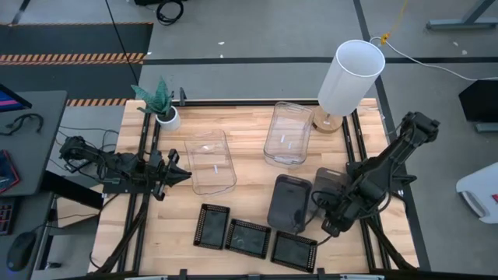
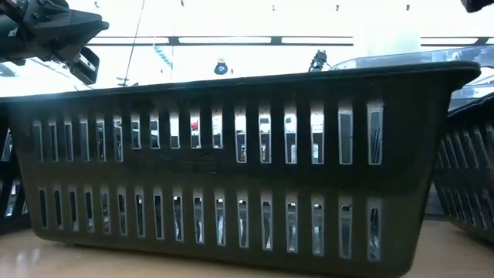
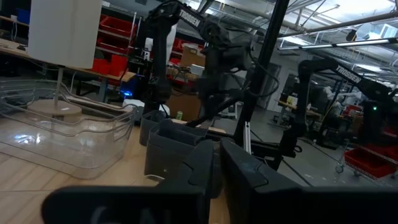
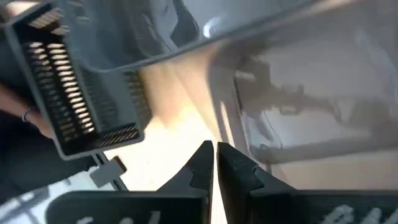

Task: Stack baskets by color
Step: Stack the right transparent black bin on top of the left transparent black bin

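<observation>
Two clear baskets stand on the wooden table, left of centre and at the far middle. Two smoky dark-grey baskets stand side by side right of centre. Three black mesh trays lie in a row along the near edge. One of them fills the low view. My right gripper points down, shut and empty, just near of the grey baskets, beside a mesh tray. My left gripper waits at the table's left, shut, beside the left clear basket.
A white cylindrical lampshade on a wooden foot stands at the far right corner. A small white plant pot stands at the far left. Black frame rails run along both sides. Bare wood lies between the left clear basket and the grey baskets.
</observation>
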`<state>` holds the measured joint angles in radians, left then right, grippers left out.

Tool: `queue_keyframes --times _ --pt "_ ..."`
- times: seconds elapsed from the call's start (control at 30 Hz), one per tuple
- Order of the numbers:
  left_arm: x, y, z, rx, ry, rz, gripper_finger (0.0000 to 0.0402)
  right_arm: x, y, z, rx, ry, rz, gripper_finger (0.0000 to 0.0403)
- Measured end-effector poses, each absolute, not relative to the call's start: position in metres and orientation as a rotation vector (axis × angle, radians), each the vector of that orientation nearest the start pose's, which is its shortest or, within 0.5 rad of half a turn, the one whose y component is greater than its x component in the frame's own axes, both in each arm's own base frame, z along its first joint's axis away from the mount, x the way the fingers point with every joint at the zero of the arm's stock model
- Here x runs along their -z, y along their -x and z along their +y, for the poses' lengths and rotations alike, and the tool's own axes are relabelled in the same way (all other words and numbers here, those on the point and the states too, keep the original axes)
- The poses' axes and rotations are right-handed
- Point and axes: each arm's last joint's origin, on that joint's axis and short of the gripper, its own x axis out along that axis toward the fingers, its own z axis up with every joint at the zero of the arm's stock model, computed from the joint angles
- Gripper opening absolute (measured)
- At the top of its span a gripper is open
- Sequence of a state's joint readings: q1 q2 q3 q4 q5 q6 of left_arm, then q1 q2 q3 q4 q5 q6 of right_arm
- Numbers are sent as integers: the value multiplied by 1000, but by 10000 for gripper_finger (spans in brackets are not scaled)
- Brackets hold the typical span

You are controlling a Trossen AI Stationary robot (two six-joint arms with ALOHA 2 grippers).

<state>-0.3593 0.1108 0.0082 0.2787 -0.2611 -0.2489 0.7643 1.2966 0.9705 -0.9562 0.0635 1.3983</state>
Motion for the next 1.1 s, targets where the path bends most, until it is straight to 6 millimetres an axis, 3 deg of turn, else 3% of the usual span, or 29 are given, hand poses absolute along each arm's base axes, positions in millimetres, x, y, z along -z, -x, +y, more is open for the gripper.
queue_keyframes --times 0.43,0.77,1.1 --pt "-184 -98 -29 119 302 -155 29 -222 -205 173 300 -539 1421 77" --pt "-184 -98 -29 118 302 -155 31 -217 -207 168 336 -484 1513 136" --pt "-184 -98 -29 118 302 -155 36 -194 -210 171 303 -385 1535 140"
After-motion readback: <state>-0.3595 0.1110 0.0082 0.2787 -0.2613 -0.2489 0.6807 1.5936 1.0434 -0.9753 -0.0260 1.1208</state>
